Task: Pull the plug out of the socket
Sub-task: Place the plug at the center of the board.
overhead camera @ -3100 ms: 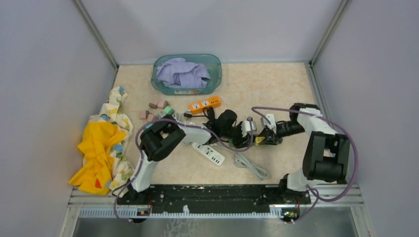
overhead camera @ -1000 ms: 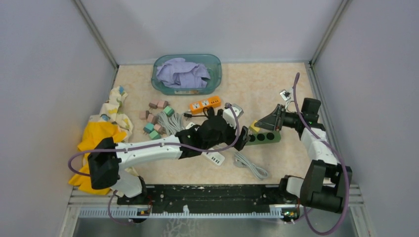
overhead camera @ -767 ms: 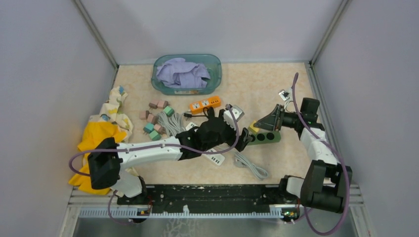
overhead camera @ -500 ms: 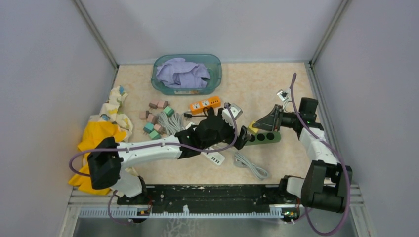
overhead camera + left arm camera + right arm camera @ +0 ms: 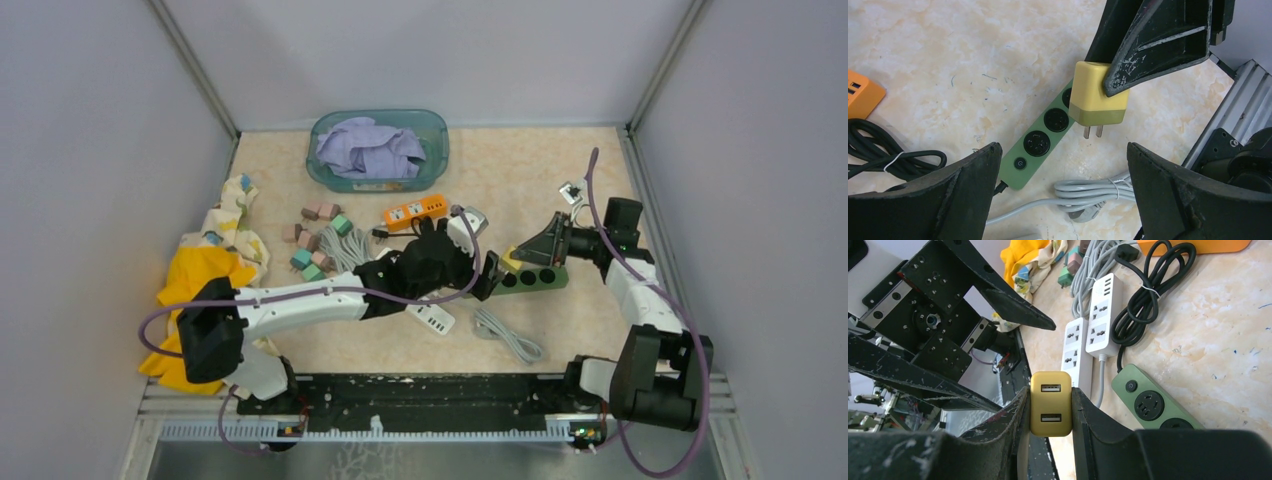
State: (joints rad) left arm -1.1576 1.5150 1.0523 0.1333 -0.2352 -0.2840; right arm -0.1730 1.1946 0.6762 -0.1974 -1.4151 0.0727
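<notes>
A yellow plug point(image 5: 1050, 404) with two USB ports sits pinched in my right gripper point(image 5: 1050, 399), which is shut on it. In the left wrist view the plug point(image 5: 1098, 97) hangs above the green socket strip point(image 5: 1040, 145), its two prongs bare and clear of the sockets. The strip point(image 5: 532, 277) lies flat on the table under the right gripper point(image 5: 517, 257). My left gripper point(image 5: 489, 276) hovers open over the strip's left, switch end, with its fingers point(image 5: 963, 195) wide apart and touching nothing.
Two white power strips point(image 5: 1093, 335) and a black cable coil point(image 5: 1148, 295) lie left of the green strip. A grey cable bundle point(image 5: 507, 336) lies in front of it. An orange strip point(image 5: 414, 211), coloured blocks point(image 5: 315, 240), a teal basket point(image 5: 440, 150) and cloths point(image 5: 205, 300) lie further off.
Both arms have reached to the green strip, and the right gripper now holds the plug lifted off it. Over the last second the left gripper has drawn slightly back to the left.
</notes>
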